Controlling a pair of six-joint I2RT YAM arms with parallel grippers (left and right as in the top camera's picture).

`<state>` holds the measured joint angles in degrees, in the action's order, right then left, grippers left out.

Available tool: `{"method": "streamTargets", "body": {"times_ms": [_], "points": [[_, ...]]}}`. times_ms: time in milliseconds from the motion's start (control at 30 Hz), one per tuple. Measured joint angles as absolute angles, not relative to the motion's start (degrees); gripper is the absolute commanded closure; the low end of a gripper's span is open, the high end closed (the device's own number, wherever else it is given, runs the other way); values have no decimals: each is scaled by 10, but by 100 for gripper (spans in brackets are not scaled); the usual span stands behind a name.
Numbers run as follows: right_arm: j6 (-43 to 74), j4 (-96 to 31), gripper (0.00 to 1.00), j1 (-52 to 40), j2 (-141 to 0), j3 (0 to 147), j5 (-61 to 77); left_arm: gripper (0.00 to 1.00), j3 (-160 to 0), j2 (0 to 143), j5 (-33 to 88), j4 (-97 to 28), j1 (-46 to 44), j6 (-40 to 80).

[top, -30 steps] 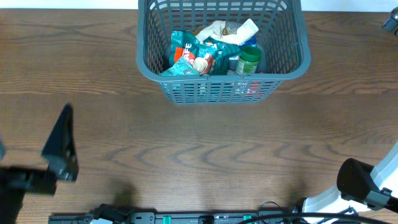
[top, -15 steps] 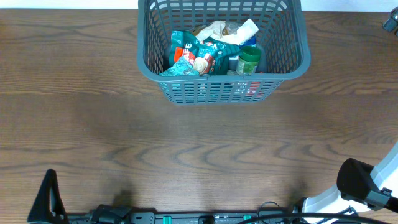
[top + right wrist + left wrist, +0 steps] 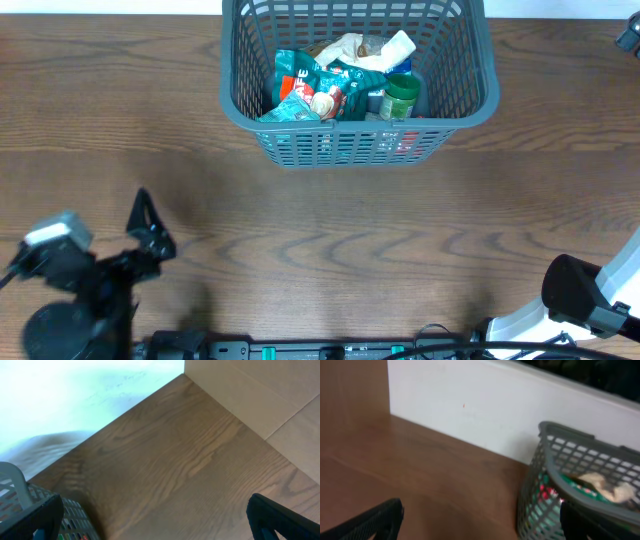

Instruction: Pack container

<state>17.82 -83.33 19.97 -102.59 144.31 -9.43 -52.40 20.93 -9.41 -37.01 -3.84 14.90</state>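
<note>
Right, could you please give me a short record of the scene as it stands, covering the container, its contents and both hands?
container: dark grey slotted basket, upright, at the far side of the table
contents: teal snack packet, green-lidded jar, crumpled pale wrapper
left hand: open, holding nothing, apart from the container
right hand: open, holding nothing, above bare wood
loose items outside the container: none visible

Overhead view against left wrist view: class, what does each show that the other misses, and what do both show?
Only overhead: the green-lidded jar in the container, and the right arm. Only left wrist: the top edge of the white wall. Both: the container, a pale crumpled wrapper inside it, the wooden table.
</note>
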Motion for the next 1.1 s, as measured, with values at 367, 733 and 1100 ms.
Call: {"method": "streamTargets", "body": {"times_ms": [367,733,1100], "points": [[178,-833,1,200,-1026,1443,-94,1,-229,146,-93,-115,-31,168],[178,-833,1,200,-1026,1443,-94,1,-118,94,-92,-49,-31,170],[178,-833,1,200,-1026,1443,-94,1,-73,85,-92,-25,-31,170]]}}
